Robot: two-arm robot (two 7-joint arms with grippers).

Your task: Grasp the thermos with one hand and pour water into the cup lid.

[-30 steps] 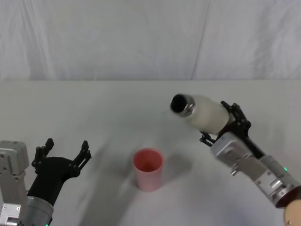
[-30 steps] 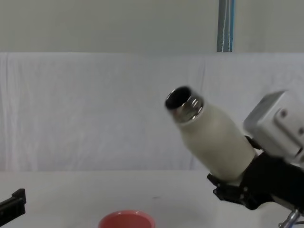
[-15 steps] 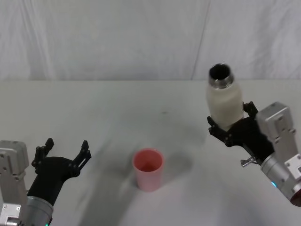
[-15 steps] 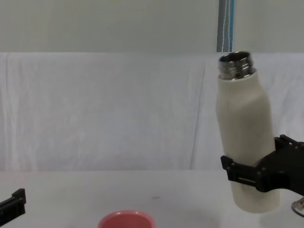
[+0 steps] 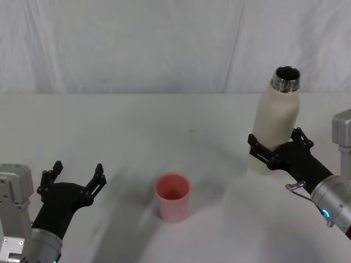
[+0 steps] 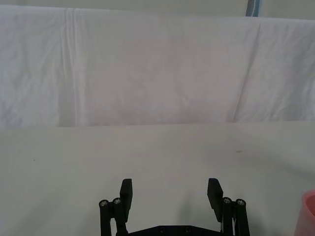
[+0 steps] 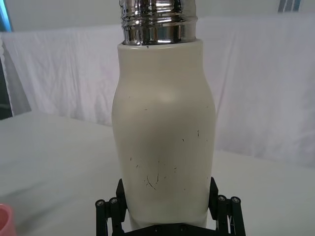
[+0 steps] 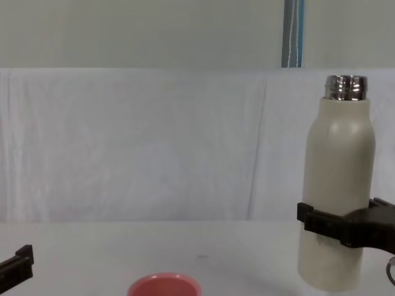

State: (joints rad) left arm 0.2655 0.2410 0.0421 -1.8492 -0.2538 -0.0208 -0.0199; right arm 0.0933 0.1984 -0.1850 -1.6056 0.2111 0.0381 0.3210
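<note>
Head view: one upright thermos [image 5: 276, 129] pinched by right gripper [image 5: 277, 153]; one cup lid [image 5: 173, 196]; left gripper [image 5: 74, 176] fingers spread.

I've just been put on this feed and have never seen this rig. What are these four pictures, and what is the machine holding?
It is a two-armed robot at a white table. One picture looks down from its head, one looks forward from its chest, and one comes from each wrist. The right gripper is shut around the lower body of the thermos, a cream bottle standing upright with its steel neck uncapped. The pink cup lid stands on the table to the left of the thermos, apart from it. The left gripper sits idle at the near left, fingers open, holding nothing.
</note>
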